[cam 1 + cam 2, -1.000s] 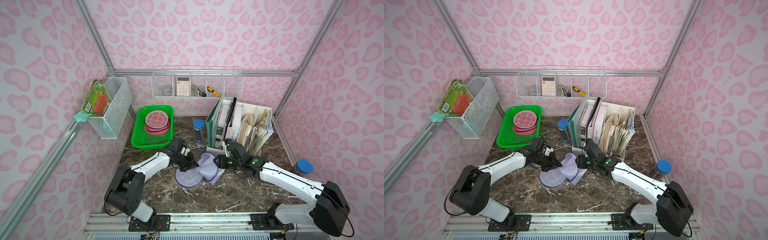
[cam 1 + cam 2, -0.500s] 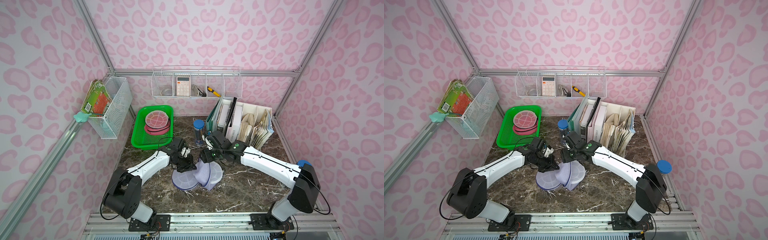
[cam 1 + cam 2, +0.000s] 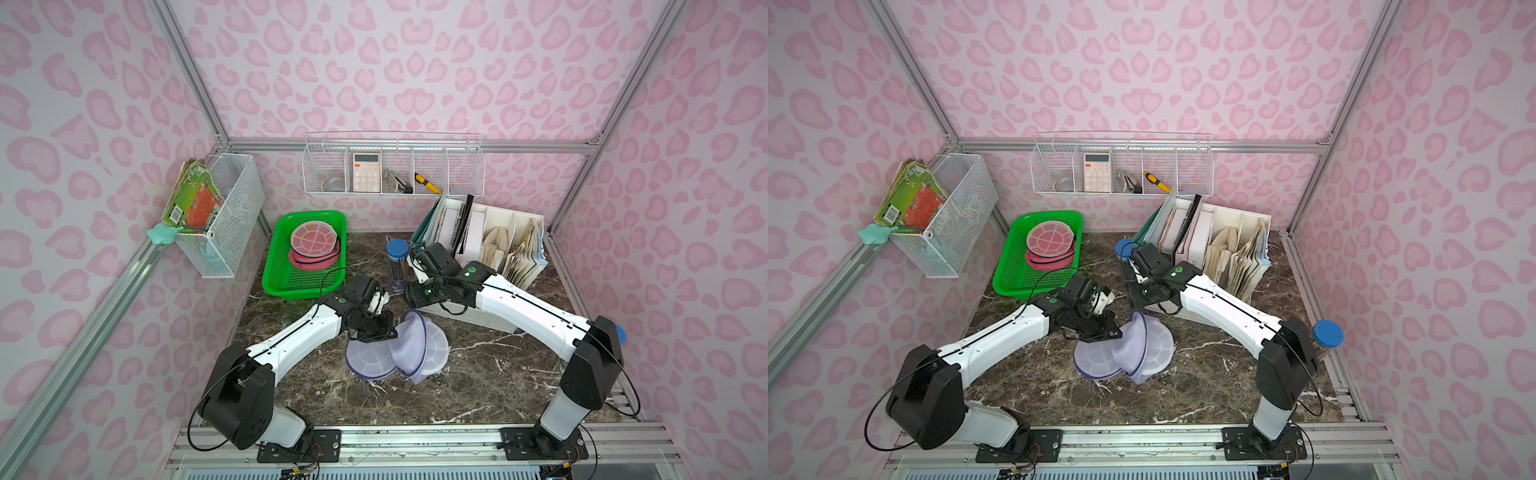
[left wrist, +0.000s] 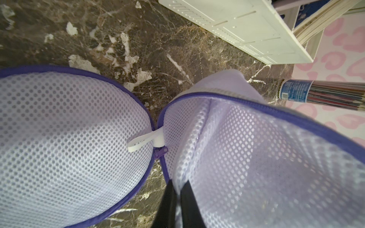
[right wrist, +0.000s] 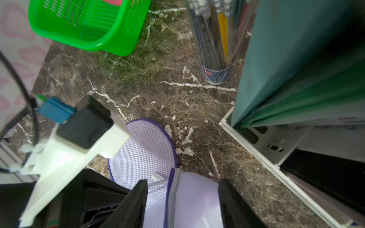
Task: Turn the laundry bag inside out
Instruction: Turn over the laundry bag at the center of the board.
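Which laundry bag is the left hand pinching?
The purple-trimmed lavender laundry bag on the marble table, its mesh clamped in the left hand. The pink ones sit in the green basket.

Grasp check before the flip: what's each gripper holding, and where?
Left gripper pinches the laundry bag by the mesh of its raised half, near the zipper. Right gripper open, holding nothing.
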`<state>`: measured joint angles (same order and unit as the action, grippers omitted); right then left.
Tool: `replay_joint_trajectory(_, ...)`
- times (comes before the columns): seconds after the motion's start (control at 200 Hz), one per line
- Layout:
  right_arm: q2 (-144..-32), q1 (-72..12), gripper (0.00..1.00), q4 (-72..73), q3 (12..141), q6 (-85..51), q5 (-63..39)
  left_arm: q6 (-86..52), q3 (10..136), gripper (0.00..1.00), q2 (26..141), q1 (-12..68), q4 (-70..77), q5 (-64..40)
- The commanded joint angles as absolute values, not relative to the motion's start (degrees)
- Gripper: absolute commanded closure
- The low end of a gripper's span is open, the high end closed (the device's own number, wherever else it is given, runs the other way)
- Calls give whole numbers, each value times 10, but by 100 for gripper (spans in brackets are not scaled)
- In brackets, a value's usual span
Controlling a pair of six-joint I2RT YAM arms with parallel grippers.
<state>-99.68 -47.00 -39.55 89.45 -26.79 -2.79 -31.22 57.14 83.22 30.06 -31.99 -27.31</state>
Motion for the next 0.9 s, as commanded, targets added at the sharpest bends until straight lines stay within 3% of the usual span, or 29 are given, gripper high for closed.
replay_joint_trajectory(0.0,-1015,-472,40,-430,908,-257,-63,-295,569,100,824,309,-324,-246)
replay_joint_trajectory(0.21,-1049,-479,47,-450,910,-252,-77,-296,565,100,816,320,-325,-234)
replay_joint_trajectory(0.305,-1057,-480,54,-453,910,-255,-70,-296,561,100,809,324,-325,-228)
replay_joint_trajectory(0.525,-1064,-481,81,-459,906,-265,-51,-296,552,100,792,329,-329,-214)
replay_joint_trajectory(0.615,-1063,-483,100,-460,902,-270,-46,-296,551,100,784,330,-333,-205)
replay_joint_trajectory(0.9,-1016,-460,100,-445,831,-334,10,-331,509,100,678,329,-336,-117)
